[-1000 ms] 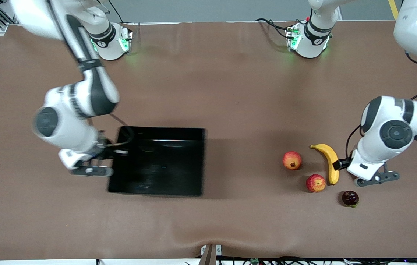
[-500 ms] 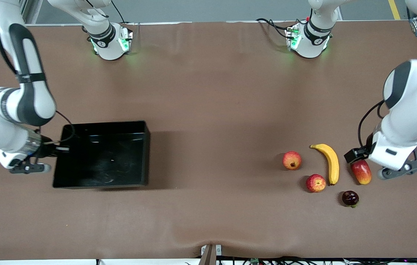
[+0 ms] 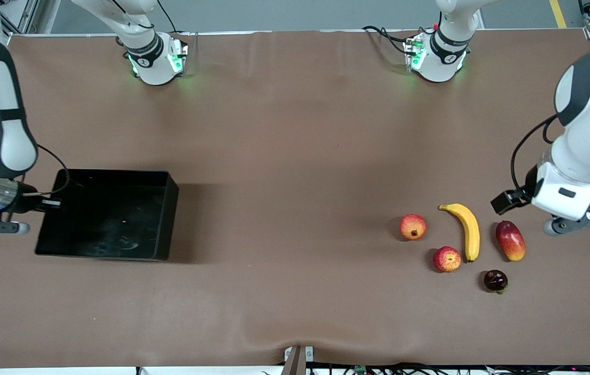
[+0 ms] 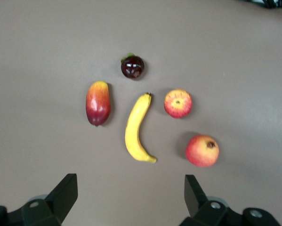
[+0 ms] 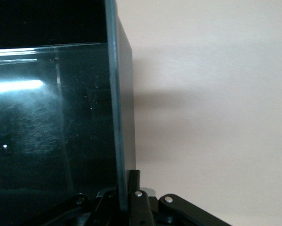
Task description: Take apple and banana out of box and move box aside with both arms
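Five fruits sit clustered toward the left arm's end: one banana (image 3: 467, 229), one apple (image 3: 447, 259), one pomegranate (image 3: 413, 226), one mango (image 3: 510, 240), one mangosteen (image 3: 496, 280). One black tray (image 3: 107, 214) is at the right arm's end, with wide bare table between. The right gripper (image 5: 126, 195) pinches the tray's wall, seen also in its wrist view. The left gripper (image 4: 131, 193) hangs over the table beside the fruits, fingers spread.

Our right gripper (image 3: 47, 203) sits low at the right arm's end of the table, fingers clamped on the box (image 3: 112, 219) wall. Our left gripper (image 4: 131, 197) hovers over the table's opposite end, fingers spread wide, holding nothing.
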### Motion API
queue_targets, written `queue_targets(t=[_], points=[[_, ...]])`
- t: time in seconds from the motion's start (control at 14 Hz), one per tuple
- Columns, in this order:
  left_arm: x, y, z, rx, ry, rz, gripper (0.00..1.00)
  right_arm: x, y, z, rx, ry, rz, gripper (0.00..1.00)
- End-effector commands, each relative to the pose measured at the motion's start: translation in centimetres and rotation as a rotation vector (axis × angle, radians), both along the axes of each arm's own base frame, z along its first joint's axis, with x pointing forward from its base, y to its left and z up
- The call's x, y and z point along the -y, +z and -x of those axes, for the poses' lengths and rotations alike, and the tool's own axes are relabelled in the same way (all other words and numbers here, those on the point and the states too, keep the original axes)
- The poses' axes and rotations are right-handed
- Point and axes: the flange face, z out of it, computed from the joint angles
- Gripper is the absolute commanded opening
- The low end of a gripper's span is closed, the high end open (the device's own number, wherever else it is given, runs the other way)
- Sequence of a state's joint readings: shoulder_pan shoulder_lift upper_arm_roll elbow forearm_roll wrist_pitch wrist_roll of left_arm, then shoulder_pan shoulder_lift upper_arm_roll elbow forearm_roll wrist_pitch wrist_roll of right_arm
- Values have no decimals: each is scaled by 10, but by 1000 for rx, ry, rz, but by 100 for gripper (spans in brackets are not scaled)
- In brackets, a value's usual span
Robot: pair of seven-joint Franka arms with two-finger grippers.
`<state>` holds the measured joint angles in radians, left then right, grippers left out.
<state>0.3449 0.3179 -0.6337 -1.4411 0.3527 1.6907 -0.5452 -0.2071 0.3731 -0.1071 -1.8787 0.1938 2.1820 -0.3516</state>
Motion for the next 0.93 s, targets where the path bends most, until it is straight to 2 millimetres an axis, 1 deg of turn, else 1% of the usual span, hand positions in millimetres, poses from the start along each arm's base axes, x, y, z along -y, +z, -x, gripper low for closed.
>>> queue_targets(t=[0.0,0.07,0.21,0.36,0.5,0.57,0.64,0.71,0.79,0.86], points=[[24,27,21,0,-53,-1,100,20,-6,9,28,-13,2,0],[29,35,25,12,-62,-5,100,26,-16,10,27,-21,9,0],[38,43,35,-8,-89,-18,100,36,-32,12,16,-25,26,0],[40,53,42,-14,-157,-24,100,40,-46,14,2,-31,26,0],[41,64,48,-14,-197,12,100,44,-70,15,-10,-38,31,0],[39,64,48,-18,-199,28,100,48,-77,16,-8,-44,35,0],[41,66,50,-16,-202,33,100,49,-83,18,-17,-45,33,0],[43,70,52,-13,-204,45,100,48,-84,17,-18,-44,32,0],[46,83,61,5,-214,47,100,47,-86,18,-23,-42,31,0],[45,89,66,9,-229,53,100,47,-88,17,-23,-41,31,0]])
